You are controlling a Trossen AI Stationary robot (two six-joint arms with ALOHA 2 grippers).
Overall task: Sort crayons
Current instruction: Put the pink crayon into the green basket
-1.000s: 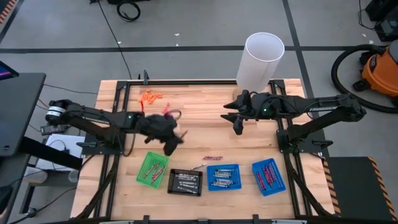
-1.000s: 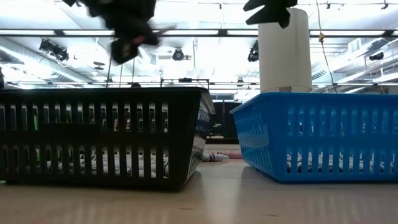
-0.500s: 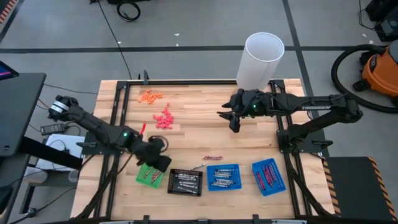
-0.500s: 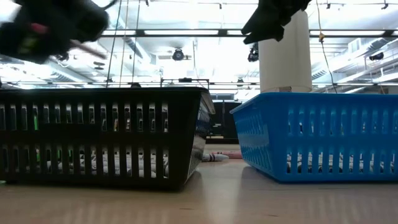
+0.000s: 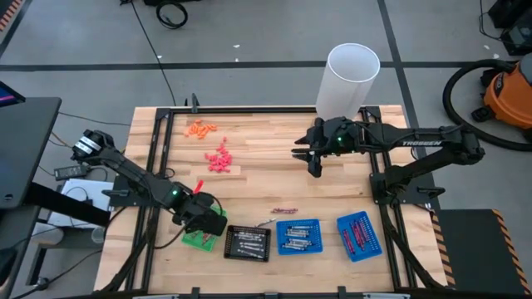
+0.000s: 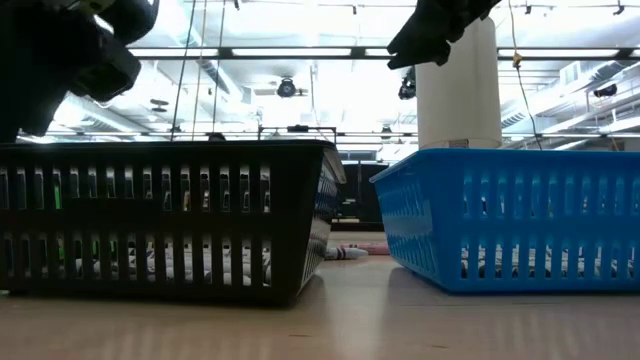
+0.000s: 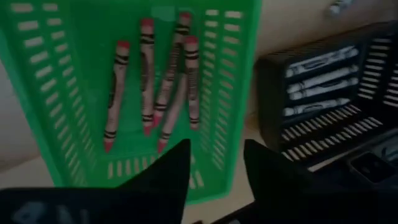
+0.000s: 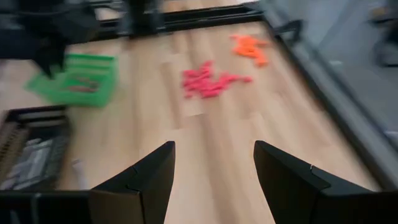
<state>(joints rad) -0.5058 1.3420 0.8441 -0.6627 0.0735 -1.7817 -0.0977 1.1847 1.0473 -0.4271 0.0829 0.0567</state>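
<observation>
Left wrist view, left hand (image 7: 214,165) spread over green tray (image 7: 74,134), 5 red crayons (image 7: 155,81) inside.

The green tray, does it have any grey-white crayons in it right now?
No. In the left wrist view the green tray holds only red crayons, while the grey-white crayons lie in the black tray beside it.

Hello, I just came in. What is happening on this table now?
The robot is sorting crayons into small trays. The left gripper hovers open over the green tray, where red crayons already lie. The black tray beside it holds grey-white crayons. The right gripper waits open, above the table's far side.
</observation>
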